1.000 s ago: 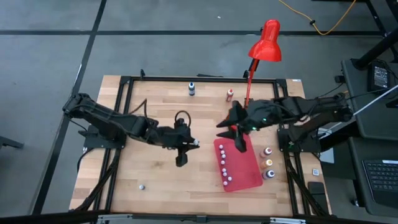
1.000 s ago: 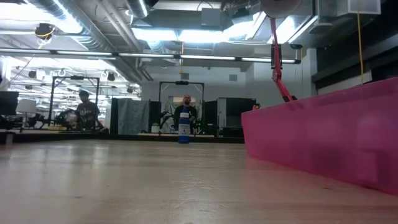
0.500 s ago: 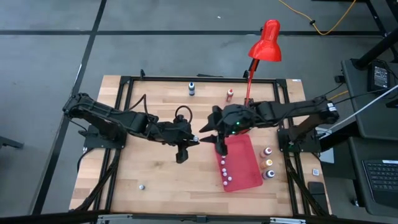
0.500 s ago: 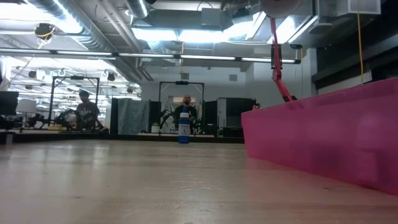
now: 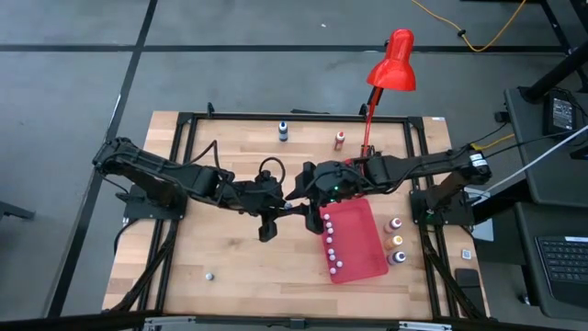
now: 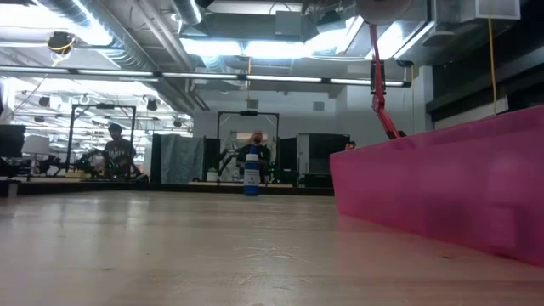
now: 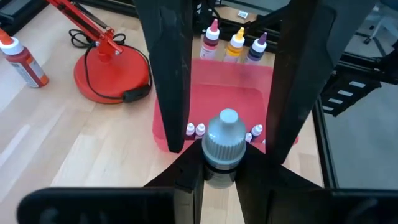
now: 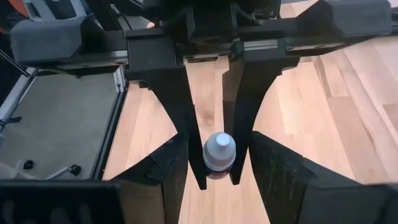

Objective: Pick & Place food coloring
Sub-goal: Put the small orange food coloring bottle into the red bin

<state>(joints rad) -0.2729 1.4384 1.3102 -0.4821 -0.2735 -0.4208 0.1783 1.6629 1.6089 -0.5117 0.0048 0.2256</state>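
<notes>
Even overhead light, soft shadows; ceiling lights (image 6: 246, 47) glare in low view, near pink tray (image 6: 442, 183) blurred, wrist-view foregrounds soft.

- Meeting mid-table: two grippers, left gripper (image 5: 283, 211) and right gripper (image 5: 309, 206), around one whitish bottle (image 7: 221, 148).
- Sitting on one red mat (image 5: 363, 241): about eight small whitish bottles (image 5: 329, 242).
- Standing beside it: three coloured bottles (image 5: 397, 241).
- Standing at the far edge: two bottles (image 5: 283, 131).
- Lying alone: one tiny bottle (image 5: 209, 275).

Pale matt wood table (image 5: 230, 248)
</notes>
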